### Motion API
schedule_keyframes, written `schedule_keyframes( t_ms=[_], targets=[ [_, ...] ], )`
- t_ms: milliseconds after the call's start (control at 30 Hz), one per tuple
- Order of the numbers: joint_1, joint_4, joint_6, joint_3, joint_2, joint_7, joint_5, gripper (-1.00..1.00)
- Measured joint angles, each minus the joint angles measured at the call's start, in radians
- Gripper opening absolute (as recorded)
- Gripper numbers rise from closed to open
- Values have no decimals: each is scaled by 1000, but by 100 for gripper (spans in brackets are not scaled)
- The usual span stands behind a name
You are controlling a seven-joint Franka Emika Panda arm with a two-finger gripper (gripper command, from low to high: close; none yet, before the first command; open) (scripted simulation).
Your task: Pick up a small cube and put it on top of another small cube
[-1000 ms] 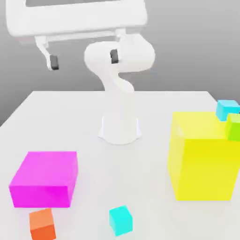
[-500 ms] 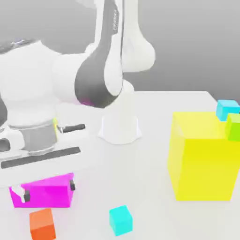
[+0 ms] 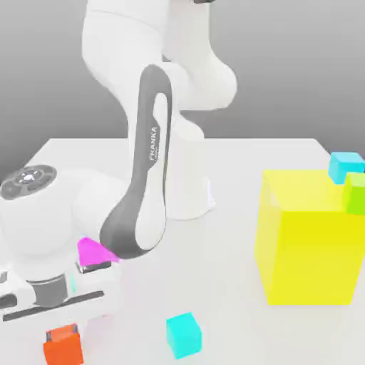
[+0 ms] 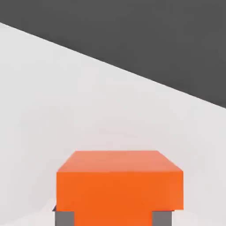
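Big block (image 3: 309, 242): yellow
Cube beside it, on the exterior view's left (image 3: 184, 335): cyan
Gripped-looking small cube (image 4: 119, 190): plain orange

One word can be read on me: "FRANKA", the name lettered on the long, dark-edged link of my arm (image 3: 137, 167), seen here in the exterior view. The lettering (image 3: 153, 143) stands above my hand (image 3: 63, 333) and off toward the exterior view's right, well apart from it. The capitals are turned on their side and run lengthwise along the link, the F at the end nearer my hand and the final A at the end farther away. Close beside the name is a fainter, smaller mark, too small to read. The round cap (image 3: 28, 182) above my hand carries small light marks, in which I can make out no letter or number.
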Motion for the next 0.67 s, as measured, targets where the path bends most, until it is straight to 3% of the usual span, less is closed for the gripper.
schedule_keyframes(
  t_ms=[133, 400, 567, 600, 667],
  targets=[
    [61, -40, -90, -58, -134, 54, -104, -100],
    [246, -211, -129, 73, -374, -129, -313, -100],
    [247, -223, -3, 115, -262, -210, -257, -100],
    [239, -222, 24, 125, -234, -221, -242, 100],
    [239, -222, 23, 125, -234, -221, -242, 100]
  ],
)
